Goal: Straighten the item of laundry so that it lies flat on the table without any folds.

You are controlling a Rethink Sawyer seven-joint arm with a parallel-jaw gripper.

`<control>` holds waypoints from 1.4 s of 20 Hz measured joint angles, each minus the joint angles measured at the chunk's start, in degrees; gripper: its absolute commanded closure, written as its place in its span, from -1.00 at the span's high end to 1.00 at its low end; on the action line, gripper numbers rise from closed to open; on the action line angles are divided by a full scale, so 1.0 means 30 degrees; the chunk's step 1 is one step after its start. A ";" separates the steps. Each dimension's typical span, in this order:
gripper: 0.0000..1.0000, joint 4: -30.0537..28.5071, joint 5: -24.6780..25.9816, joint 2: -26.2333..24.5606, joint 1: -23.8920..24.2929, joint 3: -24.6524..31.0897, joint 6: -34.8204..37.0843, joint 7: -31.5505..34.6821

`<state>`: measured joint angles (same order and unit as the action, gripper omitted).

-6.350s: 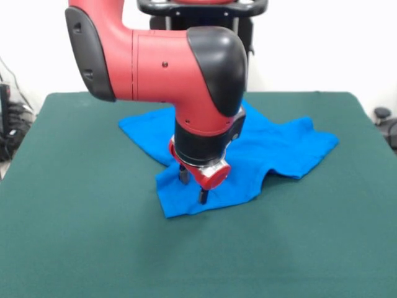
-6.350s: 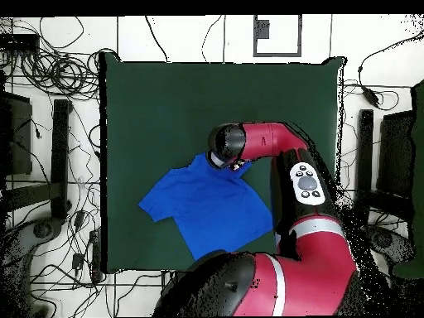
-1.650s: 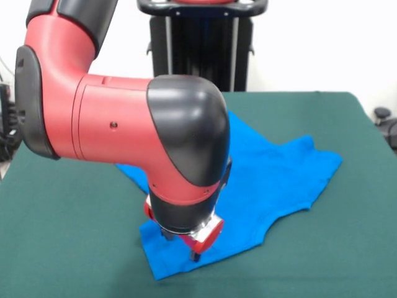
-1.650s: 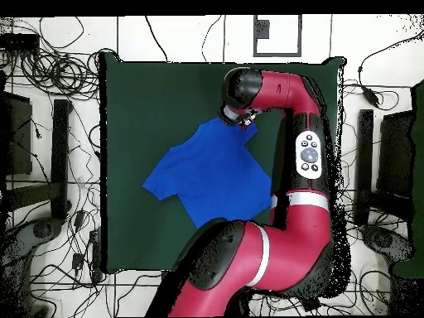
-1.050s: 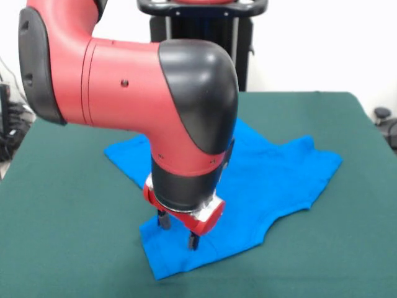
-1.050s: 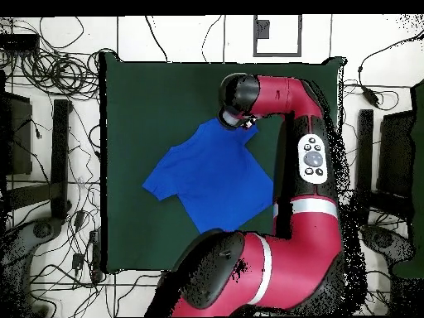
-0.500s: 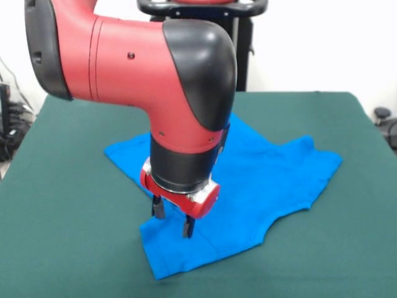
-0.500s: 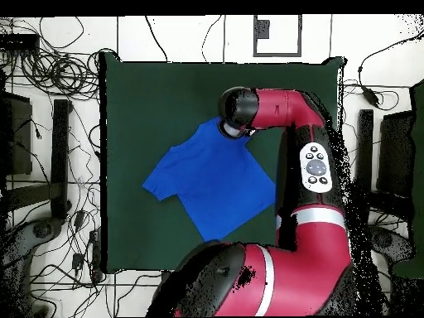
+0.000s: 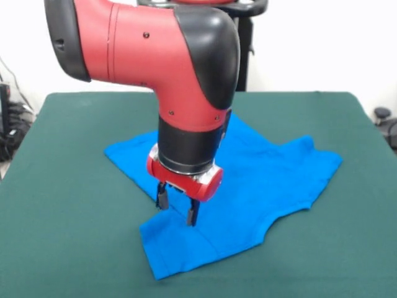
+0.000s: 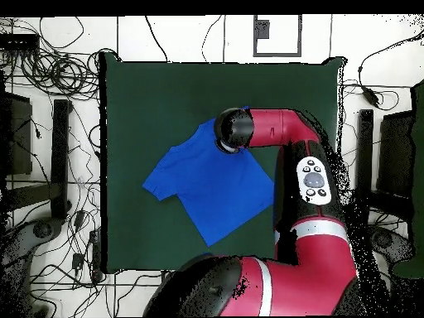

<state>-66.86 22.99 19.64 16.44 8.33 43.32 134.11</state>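
Observation:
The item of laundry (image 9: 267,180), a bright blue T-shirt, lies spread on the table (image 9: 74,236) with a sleeve reaching right and a corner near the front edge. In the overhead view the laundry (image 10: 203,186) sits in the table's (image 10: 149,99) middle. My gripper (image 9: 177,206) hangs just above the shirt's near-left part, its two dark fingers (image 9: 162,197) apart and holding nothing. From overhead the arm's wrist (image 10: 232,130) covers the gripper at the shirt's upper corner.
Cables and black stands (image 10: 58,157) lie on the floor left of the table in the overhead view. More equipment (image 10: 389,166) stands to the right. The red arm (image 10: 310,178) runs along the table's right side.
The gripper has let go of the shirt's corner and risen, drawing back over the shirt. The shirt lies where it was pulled, flatter than 6 seconds ago.

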 measured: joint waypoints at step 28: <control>1.00 -0.1901 -0.4073 0.3191 -0.1893 -0.2146 0.0117 0.0000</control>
<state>-72.56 10.77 29.21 10.76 1.90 43.67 134.11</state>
